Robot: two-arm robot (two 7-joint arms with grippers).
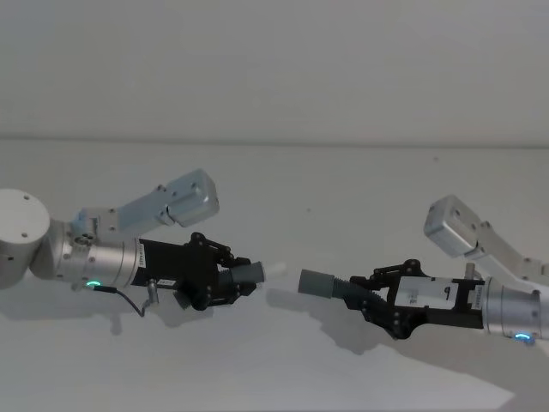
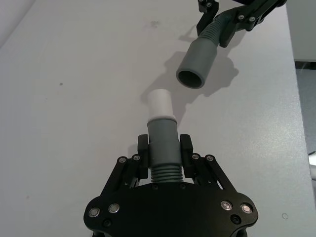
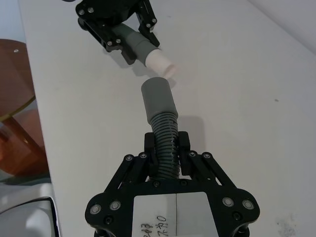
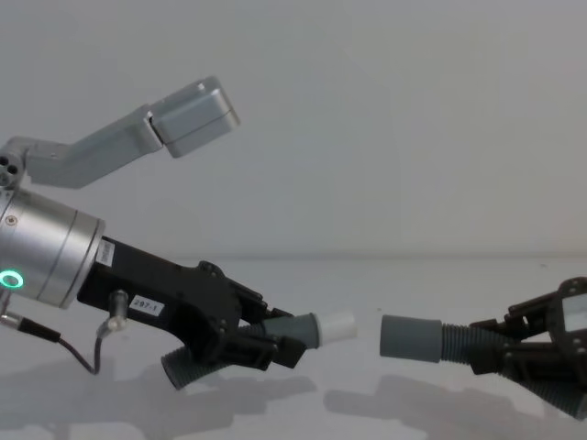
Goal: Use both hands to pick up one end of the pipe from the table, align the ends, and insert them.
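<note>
Here the plain matt white table (image 1: 274, 360) spreads wide and flat, carrying soft grey shadows under both arms and a few tiny dark specks, and meets a pale bare wall (image 1: 274, 60) at its far edge. On the left, the black two-finger left gripper (image 1: 230, 280) is clamped on a dark grey ribbed plastic pipe piece (image 2: 162, 148) held above the surface, its narrow whitish tip (image 4: 337, 324) pointing right. On the right, the black right gripper (image 1: 367, 298) grips the ribbed neck of the second dark grey pipe piece (image 3: 163, 128), whose smooth grey socket collar (image 4: 410, 337) faces the tip, a small gap between them; a reddish-brown round table (image 3: 15, 128) stands beside the white table's edge.
</note>
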